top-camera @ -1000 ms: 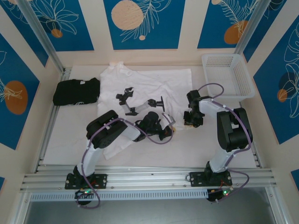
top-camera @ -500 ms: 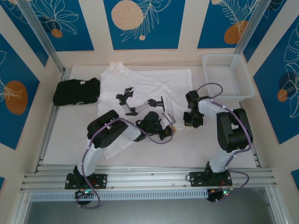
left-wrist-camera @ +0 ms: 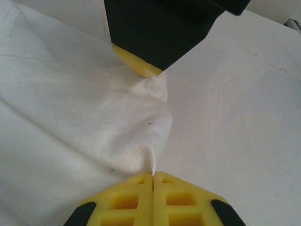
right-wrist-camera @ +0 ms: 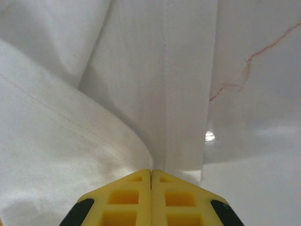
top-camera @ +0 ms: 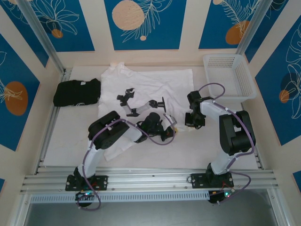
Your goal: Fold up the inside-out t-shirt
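Far-left edge of the counter (top-camera: 61, 141): a black folded garment (top-camera: 76, 92), set apart, and judged not part of this job.

Middle of the counter, toward the far edge: the inside-out t-shirt (top-camera: 155, 82), white, spread mostly flat. A sleeve is bunched at its far-left corner, and its near part runs under the left arm.

Left gripper (top-camera: 170, 128) sits low at the shirt's near-right margin. In the left wrist view its gripper (left-wrist-camera: 153, 175) has the yellow fingers pressed together, with a small peak of white cloth (left-wrist-camera: 70, 117) nipped between them. The fabric rises in a ridge from there toward the right gripper (left-wrist-camera: 141, 68), just beyond.

Right gripper (top-camera: 190, 123) is close beside the left one, at the same margin. In its own wrist view the gripper (right-wrist-camera: 151, 172) is closed tight on a fold of the shirt (right-wrist-camera: 56, 141), with a stitched hem line running straight away from it. Whether this is the bottom hem or a side edge is hard to say from so close.

Judgement: both pinches sit on one edge so that it can be lifted evenly and carried over as the first fold. The grips are close together, so the cloth between them may sag or bunch.

Far-right corner: a white mesh basket (top-camera: 249, 77), nothing seen inside it, likely the place for finished pieces.
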